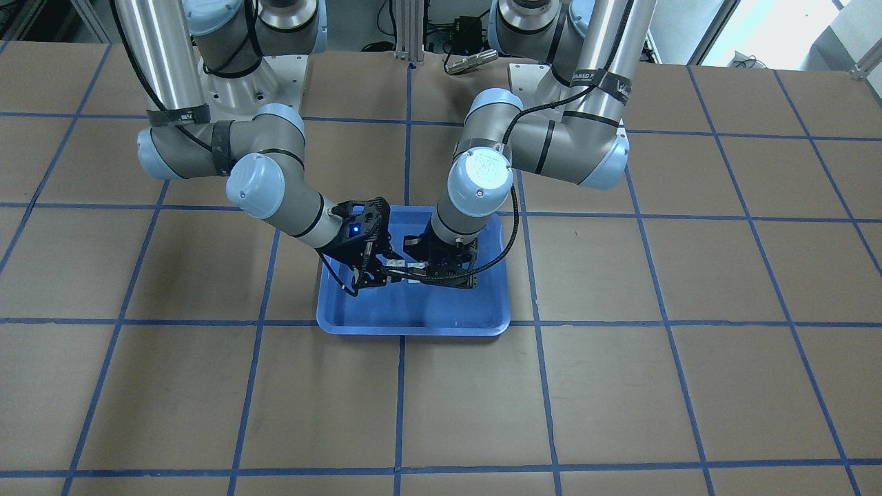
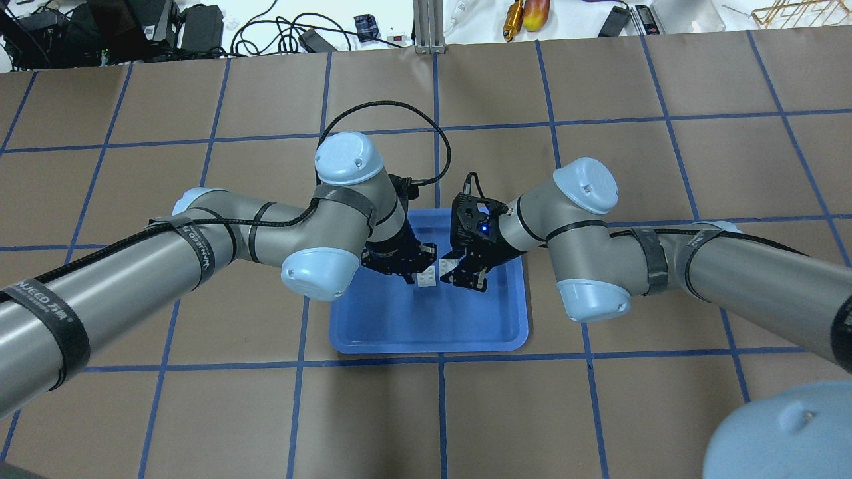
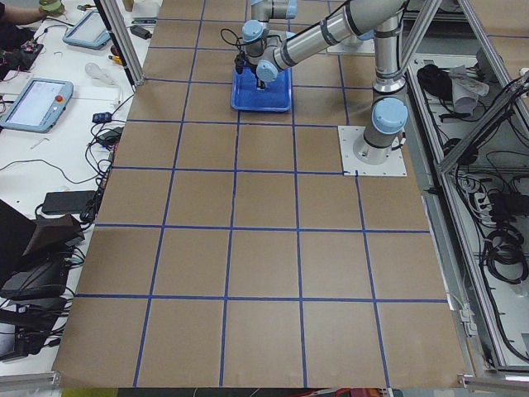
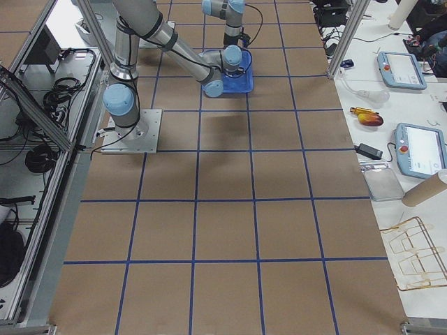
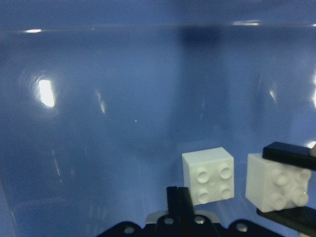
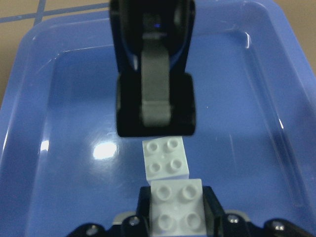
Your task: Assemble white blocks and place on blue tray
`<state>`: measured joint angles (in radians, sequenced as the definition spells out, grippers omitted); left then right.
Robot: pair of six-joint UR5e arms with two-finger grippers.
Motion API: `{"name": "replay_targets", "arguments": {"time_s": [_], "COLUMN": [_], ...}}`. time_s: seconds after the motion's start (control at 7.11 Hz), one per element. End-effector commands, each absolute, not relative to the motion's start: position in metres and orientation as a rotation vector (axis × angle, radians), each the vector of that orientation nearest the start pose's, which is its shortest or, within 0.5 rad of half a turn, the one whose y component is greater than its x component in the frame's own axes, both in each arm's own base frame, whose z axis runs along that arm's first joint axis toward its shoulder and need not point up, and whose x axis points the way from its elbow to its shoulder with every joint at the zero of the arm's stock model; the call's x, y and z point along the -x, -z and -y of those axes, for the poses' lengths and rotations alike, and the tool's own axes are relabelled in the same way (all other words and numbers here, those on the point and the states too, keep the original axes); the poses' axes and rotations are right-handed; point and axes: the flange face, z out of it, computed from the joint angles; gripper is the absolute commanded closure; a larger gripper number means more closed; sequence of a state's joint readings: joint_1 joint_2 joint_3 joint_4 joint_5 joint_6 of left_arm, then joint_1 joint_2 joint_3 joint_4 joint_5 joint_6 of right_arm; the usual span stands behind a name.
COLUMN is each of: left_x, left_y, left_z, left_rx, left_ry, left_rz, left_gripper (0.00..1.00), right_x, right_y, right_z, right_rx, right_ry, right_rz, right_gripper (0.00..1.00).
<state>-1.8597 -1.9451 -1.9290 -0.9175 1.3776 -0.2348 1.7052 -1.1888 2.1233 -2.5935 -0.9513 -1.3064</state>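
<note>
The blue tray (image 2: 432, 332) lies mid-table, with both grippers over it. My right gripper (image 6: 177, 212) is shut on one white block (image 6: 177, 206), studs up, just above the tray floor. The other white block (image 6: 165, 158) sits studs up right beside it, with a narrow gap between the two. In the left wrist view the loose block (image 5: 207, 175) lies beside the held one (image 5: 276, 185). My left gripper (image 5: 178, 190) has its fingers together with nothing between them. Its tip is right beside the loose block. The overhead view shows both blocks (image 2: 436, 273) between the left gripper (image 2: 414, 266) and the right gripper (image 2: 456, 269).
The tray's raised rim (image 1: 413, 329) surrounds both grippers. Brown table (image 1: 620, 386) with blue grid tape lies all around. Monitors, tablets and cables sit on side benches (image 3: 41, 91) beyond the table's edge.
</note>
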Motion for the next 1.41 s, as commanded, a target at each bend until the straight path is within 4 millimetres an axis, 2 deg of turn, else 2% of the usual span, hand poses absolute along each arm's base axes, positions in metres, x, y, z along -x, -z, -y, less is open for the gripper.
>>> {"name": "replay_targets", "arguments": {"time_s": [0.0,0.28,0.42,0.56,0.7,0.98,1.27], "left_x": [0.299,0.298,0.298,0.298,0.299,0.299,0.298], "left_y": [-0.191,-0.191,-0.191,-0.191,-0.191,-0.191,-0.192], "left_z": [0.473,0.473,0.473,0.473,0.473,0.473,0.473], "left_rx": [-0.081,-0.081,-0.081,-0.081,-0.081,-0.078,-0.081], "left_ry": [-0.211,-0.212,-0.212,-0.212,-0.210,-0.210,-0.207], "left_rz": [-3.303,-3.300,-3.300,-3.300,-3.302,-3.302,-3.301], "left_gripper": [0.91,0.91,0.91,0.91,0.91,0.91,0.91], "right_x": [-0.259,-0.260,-0.259,-0.259,-0.258,-0.259,-0.253], "right_y": [-0.164,-0.161,-0.160,-0.158,-0.157,-0.159,-0.178], "right_z": [0.469,0.469,0.469,0.467,0.465,0.466,0.478], "right_rx": [1.741,1.738,1.737,1.731,1.733,1.732,1.754], "right_ry": [0.577,0.584,0.581,0.574,0.563,0.571,0.609], "right_rz": [-1.917,-1.912,-1.914,-1.915,-1.923,-1.919,-1.946], "right_gripper": [0.85,0.83,0.74,0.18,0.00,0.00,0.00]}}
